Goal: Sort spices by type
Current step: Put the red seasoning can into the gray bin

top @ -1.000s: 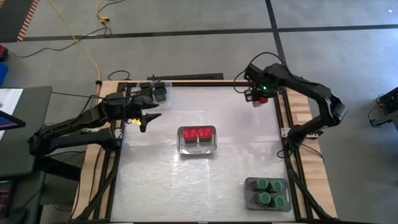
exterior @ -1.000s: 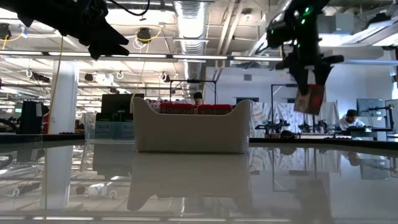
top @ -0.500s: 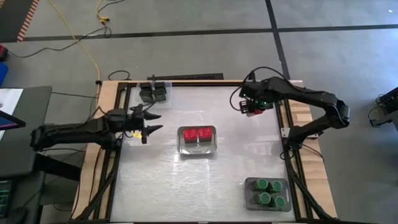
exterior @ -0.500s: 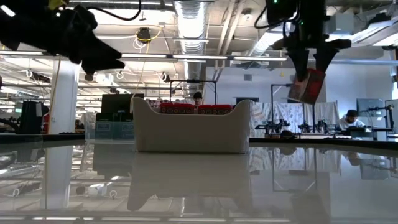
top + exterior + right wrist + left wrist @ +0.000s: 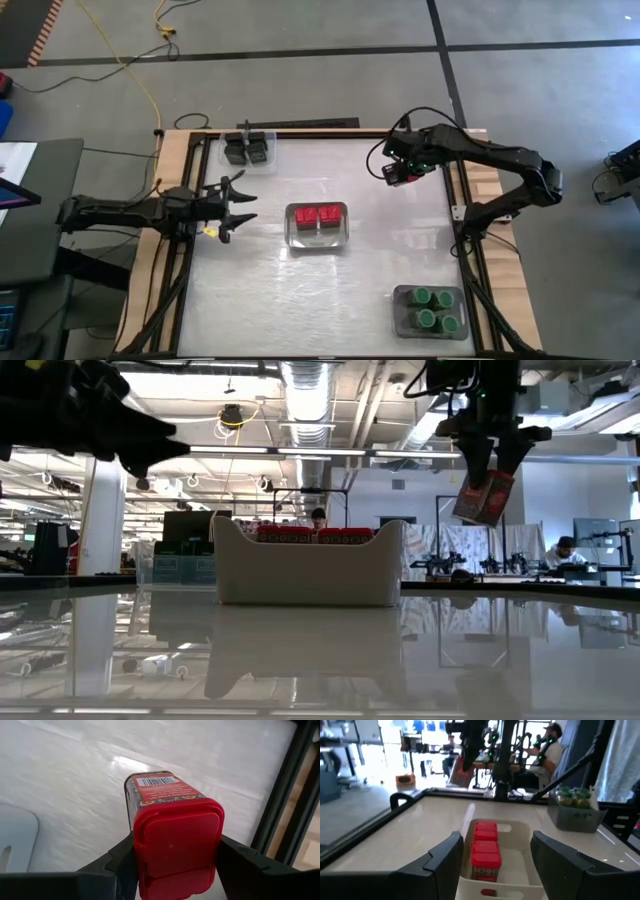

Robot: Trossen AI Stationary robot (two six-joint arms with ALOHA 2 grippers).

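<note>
I see a red-capped spice tin [image 5: 172, 832] clamped between the fingers of my right gripper [image 5: 398, 174], which pinch it at the cap, barcode end pointing away from the wrist; in the low view the tin [image 5: 483, 498] hangs tilted, clear of the table [image 5: 330, 300], off to the far right side of the surface near the frame rail. Two more red-capped tins [image 5: 317, 214] sit side by side in the pale tray [image 5: 317, 238] at the middle of the table (from the left wrist they line up one behind the other [image 5: 485, 852]); the held tin is well apart from that tray, farther back and to the right. Four green round-capped jars [image 5: 431, 309] fill a grey tray [image 5: 402, 322] at the near right corner; dark boxy containers [image 5: 247, 150] sit in a clear tray at the far left corner. My left gripper [image 5: 234, 205] hovers at the left edge of the table, pointed toward the middle tray, fingers spread wide and holding nothing. People [image 5: 550, 747] are visible at benches in the room beyond the table.
</note>
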